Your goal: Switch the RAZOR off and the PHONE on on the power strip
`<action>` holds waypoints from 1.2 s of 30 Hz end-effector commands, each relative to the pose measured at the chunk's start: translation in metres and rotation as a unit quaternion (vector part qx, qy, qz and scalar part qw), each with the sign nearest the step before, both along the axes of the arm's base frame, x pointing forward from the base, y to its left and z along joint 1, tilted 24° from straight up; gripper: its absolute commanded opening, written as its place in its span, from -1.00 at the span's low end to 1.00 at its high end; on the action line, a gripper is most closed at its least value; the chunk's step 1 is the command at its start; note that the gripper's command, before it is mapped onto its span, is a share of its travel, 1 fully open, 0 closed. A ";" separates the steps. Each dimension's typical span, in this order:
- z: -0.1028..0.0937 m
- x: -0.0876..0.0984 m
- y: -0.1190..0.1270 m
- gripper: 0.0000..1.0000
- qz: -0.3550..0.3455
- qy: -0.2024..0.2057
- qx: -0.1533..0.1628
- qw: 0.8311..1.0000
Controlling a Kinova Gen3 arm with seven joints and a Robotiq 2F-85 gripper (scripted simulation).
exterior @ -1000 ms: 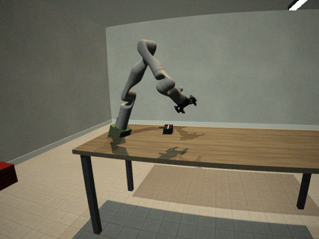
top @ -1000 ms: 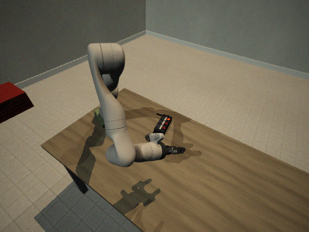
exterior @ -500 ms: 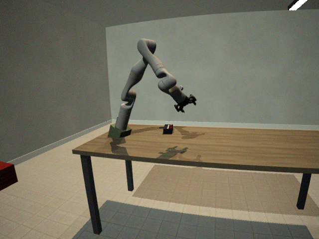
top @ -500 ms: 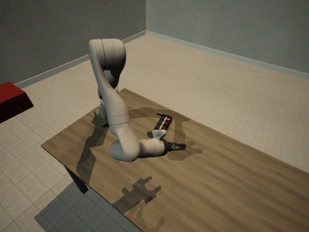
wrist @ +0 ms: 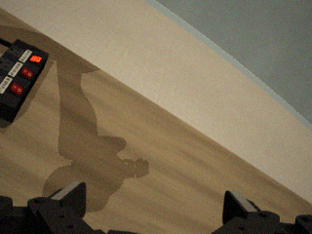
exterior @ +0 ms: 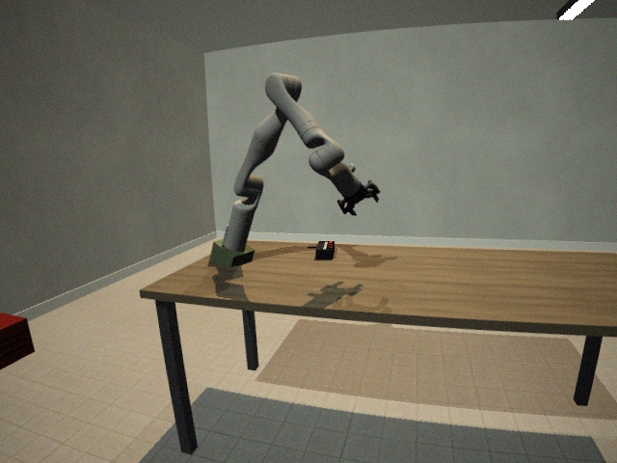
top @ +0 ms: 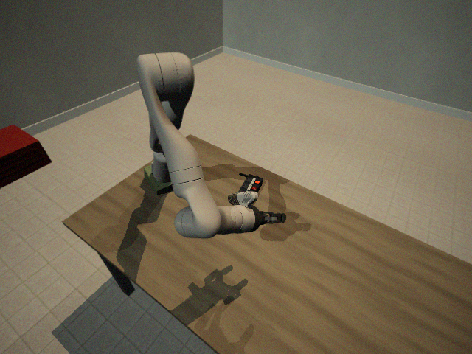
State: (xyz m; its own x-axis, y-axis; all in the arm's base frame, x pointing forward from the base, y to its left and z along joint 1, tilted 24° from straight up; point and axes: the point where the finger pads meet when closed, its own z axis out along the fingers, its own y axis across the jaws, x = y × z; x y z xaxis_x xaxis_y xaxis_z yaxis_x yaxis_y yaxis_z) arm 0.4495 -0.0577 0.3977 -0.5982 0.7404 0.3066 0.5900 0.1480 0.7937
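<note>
At the far left of the top view a red box (top: 17,150) sits on the tiled floor (top: 304,114), well apart from the wooden counter (top: 343,266). Moving right, the arm (top: 178,152) rises from a green base (exterior: 219,258) at the counter's left end, folds over at its highest joint and slopes down toward the middle of the counter. In the exterior view the power strip (exterior: 325,249) lies flat on the counter, right way up, to the right of the base, with a short black cord stub at its left end. Its top carries a row of three red switches (wrist: 26,73) beside pale labels too small to read; in the wrist view the switch (wrist: 35,58) farthest along the strip glows brighter than the other two. Farther right in the exterior view, the tool (exterior: 360,198) hangs in the air well above the counter, higher than the strip and slightly to its right, touching nothing. Its fingers are spread as wide as they go, with nothing between them. The arm's shadows fall across the counter beside the strip and near the front edge.
</note>
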 end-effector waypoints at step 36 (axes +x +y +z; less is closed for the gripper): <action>-0.011 -0.017 0.052 1.00 0.015 0.039 -0.062 0.997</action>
